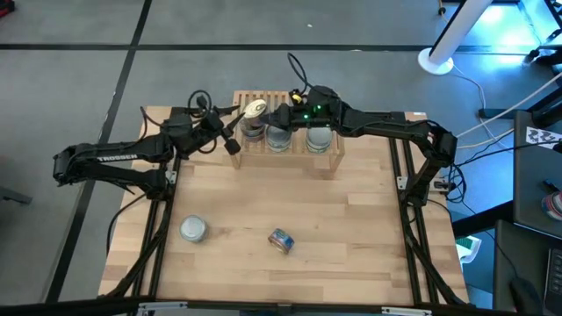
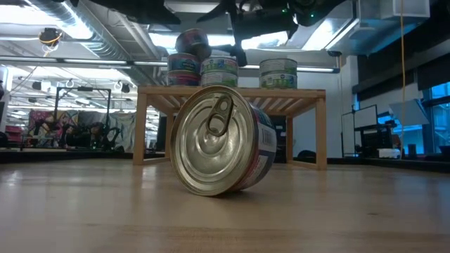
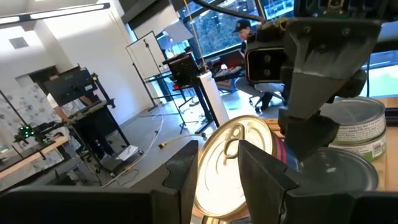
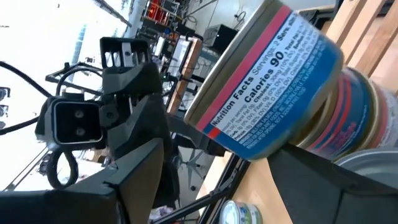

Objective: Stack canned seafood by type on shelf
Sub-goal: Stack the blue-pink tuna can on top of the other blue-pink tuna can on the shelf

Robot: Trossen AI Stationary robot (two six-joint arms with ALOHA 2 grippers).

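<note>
The light-wood shelf stands at the table's far edge and carries three groups of tins. One blue-red tin with a gold lid sits tilted, its lower edge on the left-hand blue-red tin. My right gripper is open around the tilted tin. My left gripper is open just in front of that tin's lid. Two more tins lie on the table. My right gripper has one finger against the tilted tin's side wall, on the side toward the middle tins; the other finger stands apart from it. The tin leans lid-up toward the table's left. My left gripper's fingers stand before the lid; whether they touch it I cannot tell.
A silver-lidded tin stands upright on the near left of the table. A blue-red tin lies on its side near the table's middle. Teal-green tins stand on the shelf's right part. People sit in the room beyond.
</note>
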